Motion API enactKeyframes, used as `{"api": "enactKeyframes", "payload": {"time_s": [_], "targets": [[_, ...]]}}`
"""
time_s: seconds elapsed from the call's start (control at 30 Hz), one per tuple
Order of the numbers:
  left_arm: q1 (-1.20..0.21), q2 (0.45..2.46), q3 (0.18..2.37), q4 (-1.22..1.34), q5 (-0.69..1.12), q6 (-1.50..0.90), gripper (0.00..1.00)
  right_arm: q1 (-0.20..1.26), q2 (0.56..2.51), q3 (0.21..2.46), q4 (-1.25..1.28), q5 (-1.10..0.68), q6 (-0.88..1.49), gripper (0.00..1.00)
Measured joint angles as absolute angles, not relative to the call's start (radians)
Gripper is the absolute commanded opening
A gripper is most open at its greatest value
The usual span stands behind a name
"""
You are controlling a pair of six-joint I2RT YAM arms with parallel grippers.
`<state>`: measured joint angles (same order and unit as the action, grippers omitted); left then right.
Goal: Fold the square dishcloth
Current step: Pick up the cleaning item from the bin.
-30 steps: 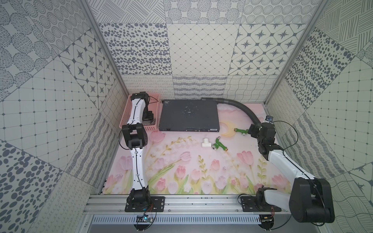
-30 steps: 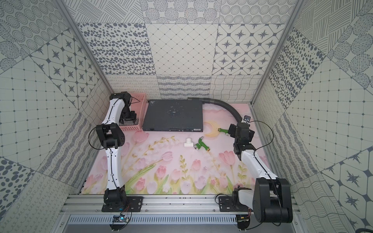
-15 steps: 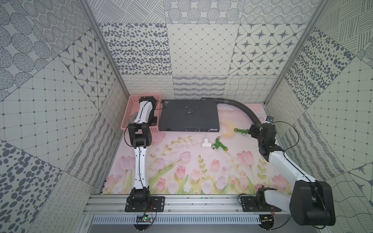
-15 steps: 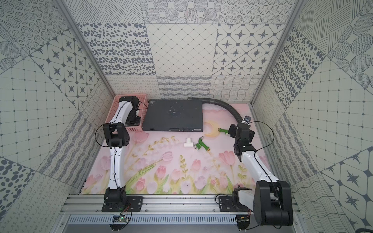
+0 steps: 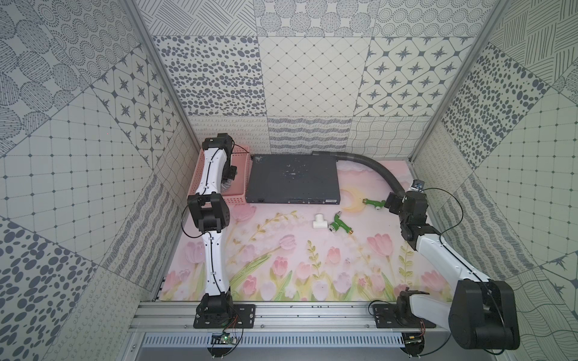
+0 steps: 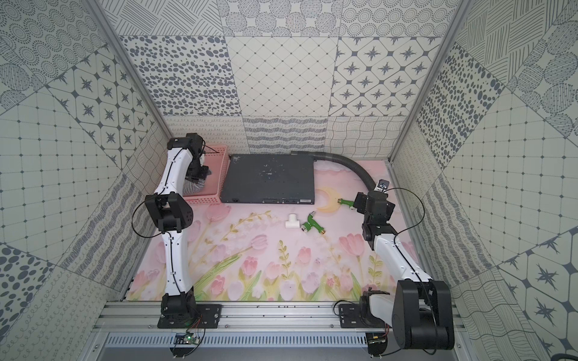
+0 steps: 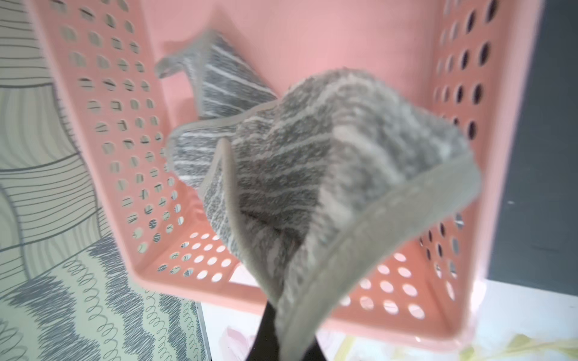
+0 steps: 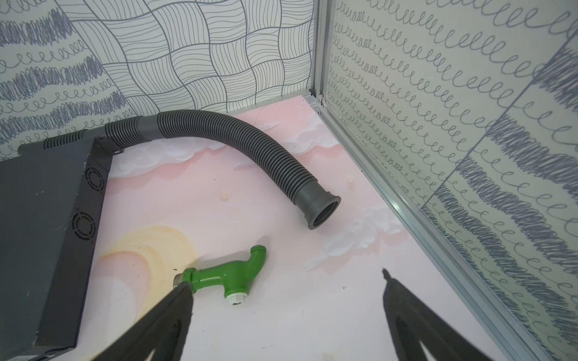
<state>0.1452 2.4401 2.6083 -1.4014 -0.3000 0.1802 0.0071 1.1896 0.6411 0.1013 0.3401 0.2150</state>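
The square dishcloth (image 7: 312,162), grey and fuzzy with thin whitish stripes, hangs crumpled over the pink basket (image 7: 93,93) in the left wrist view. My left gripper (image 7: 283,331) is shut on its hemmed edge, and the far end of the cloth still trails on the basket floor. In both top views the left gripper (image 5: 228,180) (image 6: 198,179) points down into the basket (image 5: 242,175) (image 6: 219,175), with a bit of the dishcloth (image 5: 225,187) (image 6: 193,188) showing beneath the arm. My right gripper (image 8: 284,281) (image 5: 392,203) is open at the far right, with nothing between its fingers.
A flat dark grey metal box (image 5: 292,178) lies right of the basket. A corrugated grey hose (image 5: 375,167) curves from behind it. A green fitting (image 8: 228,275) lies next to one right finger. Another green fitting (image 5: 339,224) and a white tee (image 5: 319,221) sit mid-mat.
My left gripper dipped into the basket, shut on the dishcloth and rose again, lifting part of the cloth. The right arm has hardly moved.
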Motion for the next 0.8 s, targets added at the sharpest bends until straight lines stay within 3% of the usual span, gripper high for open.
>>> {"api": "enactKeyframes", "payload": {"time_s": [0.53,0.8], "targets": [[0.139,2.177,2.601,-1.375,-0.170,0.039,0.00,0.007,1.189,0.642,0.094,0.324,0.237,0.97],[0.039,1.897,2.347,-1.266,-0.085,-0.054,0.00,0.038,1.129,0.685,-0.012,0.298,0.256,0.97]]}}
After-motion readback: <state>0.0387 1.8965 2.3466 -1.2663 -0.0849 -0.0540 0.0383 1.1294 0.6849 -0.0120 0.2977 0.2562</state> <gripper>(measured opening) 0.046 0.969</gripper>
